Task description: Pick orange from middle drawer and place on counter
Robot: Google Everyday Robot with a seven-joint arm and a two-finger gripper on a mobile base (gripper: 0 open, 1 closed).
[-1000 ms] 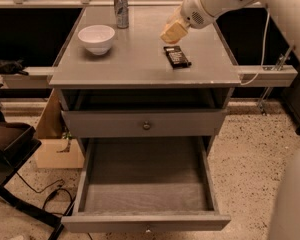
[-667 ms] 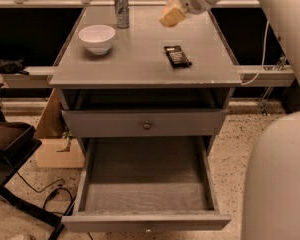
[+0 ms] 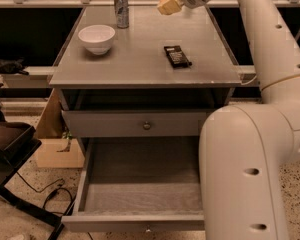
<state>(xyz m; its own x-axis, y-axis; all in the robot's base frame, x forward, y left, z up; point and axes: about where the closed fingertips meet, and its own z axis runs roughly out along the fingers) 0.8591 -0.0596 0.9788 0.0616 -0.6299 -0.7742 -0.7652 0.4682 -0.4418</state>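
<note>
The middle drawer is pulled out at the bottom of the cabinet. Its dark liner floor shows and nothing lies on the part I can see. No orange is in view, neither in the drawer nor on the counter. My gripper is high above the far right part of the counter, well behind the black snack bar and far from the drawer. My white arm fills the right side and hides the drawer's right end.
A white bowl stands on the counter's left and a metal can at the back. A closed grey drawer front with a round knob is above the open drawer. A cardboard box and a black stand are on the floor at left.
My gripper has risen and moved back from just above the snack bar to the counter's far edge. The arm now fills more of the right side.
</note>
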